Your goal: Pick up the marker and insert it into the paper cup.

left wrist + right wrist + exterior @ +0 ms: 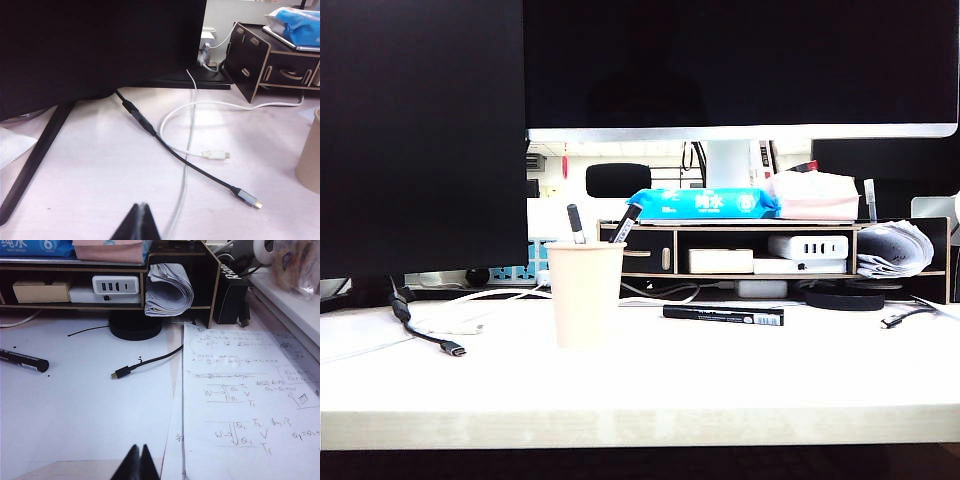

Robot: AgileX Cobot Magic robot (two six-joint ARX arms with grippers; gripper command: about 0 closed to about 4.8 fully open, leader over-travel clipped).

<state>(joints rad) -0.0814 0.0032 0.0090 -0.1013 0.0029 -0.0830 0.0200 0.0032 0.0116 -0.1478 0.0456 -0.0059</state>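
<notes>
Marker (723,315) flat on table (640,385), right of paper cup (584,292)

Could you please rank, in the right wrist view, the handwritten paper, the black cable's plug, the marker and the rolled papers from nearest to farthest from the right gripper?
From the shut right gripper, low over the table's near edge:
1. Handwritten paper, just beside the fingertips.
2. Black cable's plug, mid-table.
3. Marker, off to the side; close to the plug's range.
4. Rolled papers, in the shelf at the back.

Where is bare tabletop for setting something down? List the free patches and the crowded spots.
Free: the front strip of the table before the paper cup and the marker, and between them. Crowded: cables at left, the shelf behind, papers at right. Both tools are shut, left, right.
</notes>
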